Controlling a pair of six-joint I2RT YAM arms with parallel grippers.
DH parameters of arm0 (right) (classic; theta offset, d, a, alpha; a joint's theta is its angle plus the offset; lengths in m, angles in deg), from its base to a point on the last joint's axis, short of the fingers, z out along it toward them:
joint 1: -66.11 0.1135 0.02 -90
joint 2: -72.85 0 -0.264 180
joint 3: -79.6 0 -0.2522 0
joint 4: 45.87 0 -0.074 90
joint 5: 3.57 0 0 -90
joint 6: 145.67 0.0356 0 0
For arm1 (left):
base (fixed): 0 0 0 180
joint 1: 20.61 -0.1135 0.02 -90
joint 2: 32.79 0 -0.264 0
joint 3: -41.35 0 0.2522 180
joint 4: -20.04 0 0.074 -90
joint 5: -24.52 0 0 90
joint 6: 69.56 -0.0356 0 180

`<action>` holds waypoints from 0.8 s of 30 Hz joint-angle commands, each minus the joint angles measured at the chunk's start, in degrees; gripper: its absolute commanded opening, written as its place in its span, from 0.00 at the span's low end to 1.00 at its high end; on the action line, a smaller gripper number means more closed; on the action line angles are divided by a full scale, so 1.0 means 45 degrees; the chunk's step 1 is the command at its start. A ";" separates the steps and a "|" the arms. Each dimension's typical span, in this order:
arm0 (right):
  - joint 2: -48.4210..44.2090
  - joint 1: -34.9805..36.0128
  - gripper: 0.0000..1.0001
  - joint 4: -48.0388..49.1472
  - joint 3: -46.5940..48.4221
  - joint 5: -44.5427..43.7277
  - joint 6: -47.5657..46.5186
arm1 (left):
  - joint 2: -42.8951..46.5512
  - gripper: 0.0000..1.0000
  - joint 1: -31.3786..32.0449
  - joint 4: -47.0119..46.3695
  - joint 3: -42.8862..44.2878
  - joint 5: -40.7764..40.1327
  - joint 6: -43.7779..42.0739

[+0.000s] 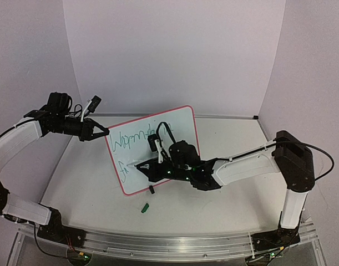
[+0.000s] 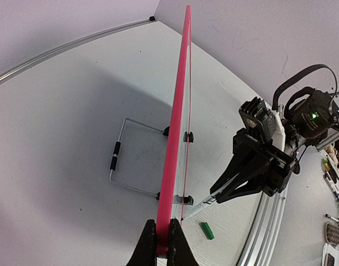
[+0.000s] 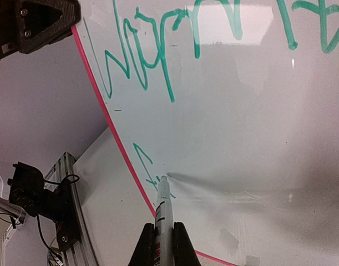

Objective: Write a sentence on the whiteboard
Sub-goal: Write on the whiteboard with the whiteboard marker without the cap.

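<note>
Right gripper (image 3: 162, 235) clamps marker (image 3: 163, 204); sentence (image 3: 196, 39) cut off at frame top. Left gripper (image 2: 163, 237) pinches whiteboard (image 2: 177, 127) edge; edge-on, script hidden there.

A robotics lab: white backdrop panels (image 1: 175, 50) around a table (image 1: 230, 213) with an aluminium mounting rail (image 1: 158, 243).

One whiteboard (image 1: 180, 124), one marker (image 3: 163, 210), one green cap (image 1: 145, 208), one wire stand (image 2: 115, 148), two arms (image 1: 19, 144) (image 1: 252, 163).
</note>
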 commanded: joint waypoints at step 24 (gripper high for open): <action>-0.0467 -0.0056 0.00 -0.0214 -0.0398 0.0314 -0.0121 | -0.0465 0.00 0.0550 0.0726 -0.0038 -0.0448 -0.0263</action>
